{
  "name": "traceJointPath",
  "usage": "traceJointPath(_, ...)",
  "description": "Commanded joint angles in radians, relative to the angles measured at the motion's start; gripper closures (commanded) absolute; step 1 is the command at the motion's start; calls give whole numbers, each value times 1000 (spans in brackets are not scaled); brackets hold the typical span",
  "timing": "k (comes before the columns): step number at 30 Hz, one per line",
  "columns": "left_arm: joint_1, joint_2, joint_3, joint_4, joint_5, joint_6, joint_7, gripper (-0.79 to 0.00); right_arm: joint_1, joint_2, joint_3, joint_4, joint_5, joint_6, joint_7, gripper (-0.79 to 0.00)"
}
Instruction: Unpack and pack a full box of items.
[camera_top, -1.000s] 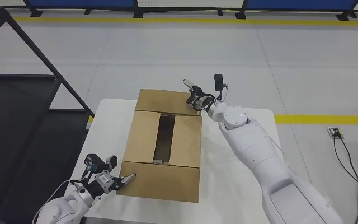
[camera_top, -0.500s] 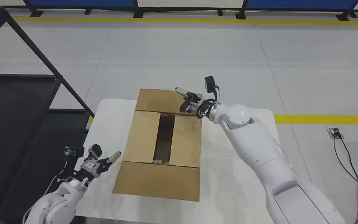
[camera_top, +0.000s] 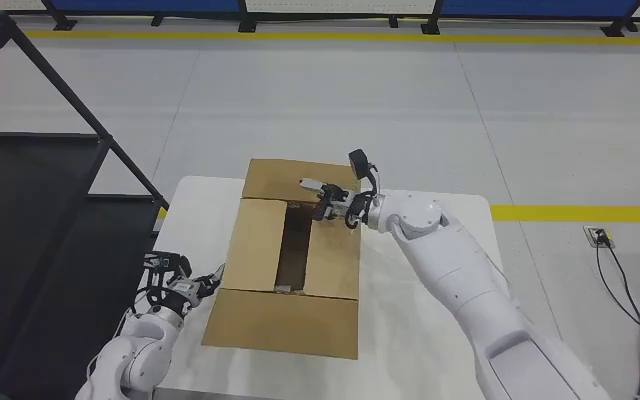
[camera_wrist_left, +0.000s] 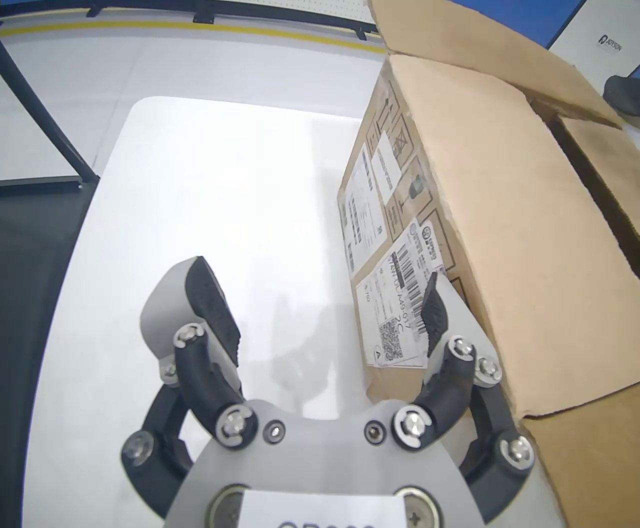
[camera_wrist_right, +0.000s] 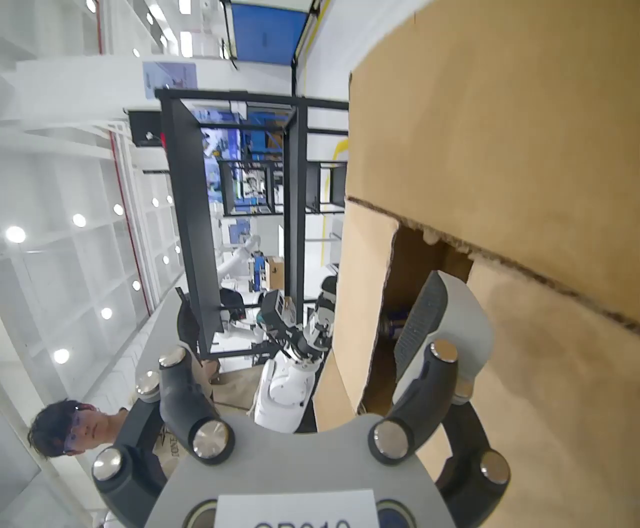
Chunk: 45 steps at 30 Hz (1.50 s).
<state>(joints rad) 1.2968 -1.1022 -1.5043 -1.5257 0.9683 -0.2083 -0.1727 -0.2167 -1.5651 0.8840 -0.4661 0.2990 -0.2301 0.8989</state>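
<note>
A cardboard box (camera_top: 256, 243) stands in the middle of the white table (camera_top: 420, 300), its top flaps folded in with a dark slot (camera_top: 293, 240) between them. My right gripper (camera_top: 318, 198) hangs open over the far end of that slot. In the right wrist view one fingertip (camera_wrist_right: 425, 315) is over the slot of the box (camera_wrist_right: 500, 125), where a dark item (camera_wrist_right: 392, 320) shows inside. My left gripper (camera_wrist_left: 325, 310) is open and empty low beside the box's labelled side (camera_wrist_left: 390, 240), one fingertip (camera_wrist_left: 432, 310) close against a label. From above, the left gripper (camera_top: 203, 283) sits at the box's near left corner.
Bare white table (camera_wrist_left: 200, 175) lies left of the box and to its right. A black frame (camera_top: 70, 100) and a dark panel (camera_top: 40, 230) stand off the table's left edge. The left arm (camera_wrist_right: 300, 345) shows far off in the right wrist view.
My right gripper has moved from the box's far right corner leftward to the slot. My left gripper moved away from the near flap and shifted left and farther along the box's side.
</note>
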Motion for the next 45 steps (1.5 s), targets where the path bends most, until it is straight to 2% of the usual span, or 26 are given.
traceJointPath(1, 7, 0, -1, -5, 2, -9, 5, -785, -6, -2, -11, -21, -18, 26, 29, -785)
traceJointPath(8, 35, 0, -17, -26, -5, -3, 17, -785, -9, -24, -47, -40, -46, 89, 62, -785)
traceJointPath(12, 47, -2, -37, -36, -36, 21, 38, -785, -5, -45, -71, -29, -49, 98, 74, -785)
traceJointPath(16, 79, -2, -66, -78, -78, 8, 58, -785, 3, -70, -95, -5, -54, 98, 66, -785)
traceJointPath(25, 167, 4, -123, -171, -128, -99, 76, -785, 25, -126, -120, 74, -28, 59, 43, -785)
traceJointPath(31, 219, 9, -148, -218, -95, -184, 97, -785, 40, -149, -105, 114, 23, -2, 75, -785)
traceJointPath(39, 264, 13, -146, -274, -9, -262, 119, -785, 61, -165, -95, 120, 27, -54, 66, -785)
traceJointPath(45, 275, 13, -125, -289, 45, -275, 133, -785, 75, -176, -103, 110, -10, -58, 29, -785)
